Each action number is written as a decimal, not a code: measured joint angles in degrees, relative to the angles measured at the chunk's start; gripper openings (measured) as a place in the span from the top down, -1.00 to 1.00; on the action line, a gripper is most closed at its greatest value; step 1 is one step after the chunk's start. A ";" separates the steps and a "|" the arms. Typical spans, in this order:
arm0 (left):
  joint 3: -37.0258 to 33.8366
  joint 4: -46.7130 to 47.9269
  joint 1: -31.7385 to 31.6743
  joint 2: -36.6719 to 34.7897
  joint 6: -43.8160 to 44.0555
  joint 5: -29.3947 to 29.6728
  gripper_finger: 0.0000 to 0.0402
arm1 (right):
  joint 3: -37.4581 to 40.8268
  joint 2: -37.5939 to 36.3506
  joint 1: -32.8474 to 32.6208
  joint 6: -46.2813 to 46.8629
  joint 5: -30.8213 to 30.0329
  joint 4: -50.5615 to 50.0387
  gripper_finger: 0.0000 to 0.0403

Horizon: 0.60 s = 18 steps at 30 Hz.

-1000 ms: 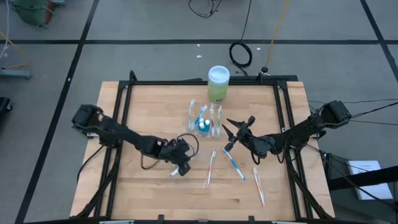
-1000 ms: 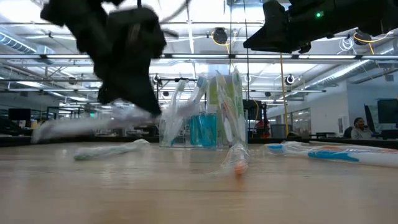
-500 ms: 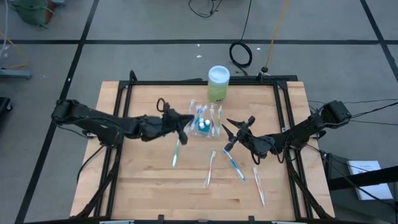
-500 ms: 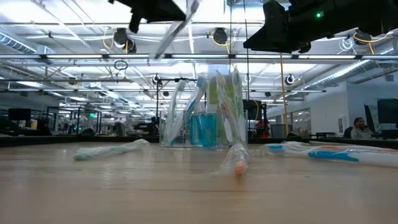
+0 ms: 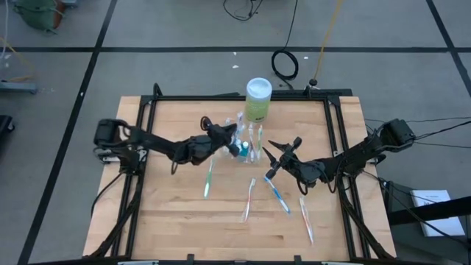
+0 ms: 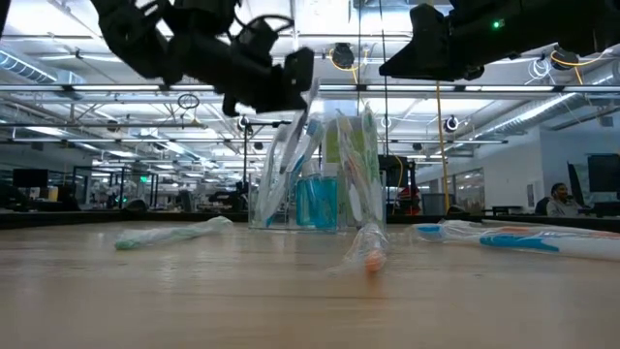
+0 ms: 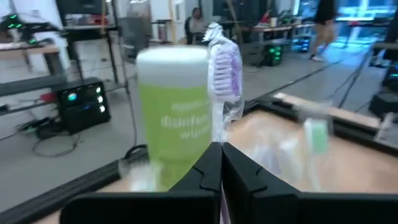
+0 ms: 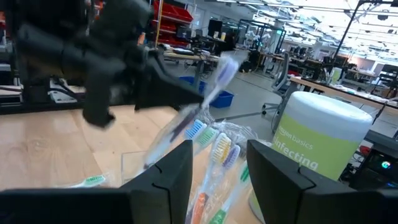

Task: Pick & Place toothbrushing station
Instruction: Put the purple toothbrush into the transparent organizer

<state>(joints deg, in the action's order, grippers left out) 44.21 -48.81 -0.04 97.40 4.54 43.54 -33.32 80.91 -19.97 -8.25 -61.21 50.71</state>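
My left gripper [image 5: 229, 135] is clamped tight on a wrapped toothbrush [image 7: 222, 74] with purple bristles, holding it just over the toothbrushing station [image 5: 246, 143], which stands near the table's far edge in front of the green canister [image 5: 258, 98]. My right gripper [image 5: 276, 157] hangs beside the station, fingers spread, holding nothing.

The left gripper [image 5: 229, 133] sits right over the near-left edge of the toothbrushing station [image 5: 246, 145], with a wrapped toothbrush [image 7: 222, 68] pinched in it and the wipes canister [image 5: 258, 98] just beyond — behind the station. Right gripper [image 5: 280, 158] hangs on the station's other side, close by. Below the left gripper lies a loose brush [image 5: 208, 179]; three more brushes [image 5: 277, 194] are scattered in front of the right one.
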 joint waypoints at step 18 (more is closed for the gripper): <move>-0.27 16.15 10.37 4.65 10.59 25.37 0.96 | 0.00 0.00 -0.02 7.14 0.01 -4.43 0.30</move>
<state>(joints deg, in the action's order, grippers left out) 43.94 -32.66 10.33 102.05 15.13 68.91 -33.32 80.91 -19.99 -1.11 -61.20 46.29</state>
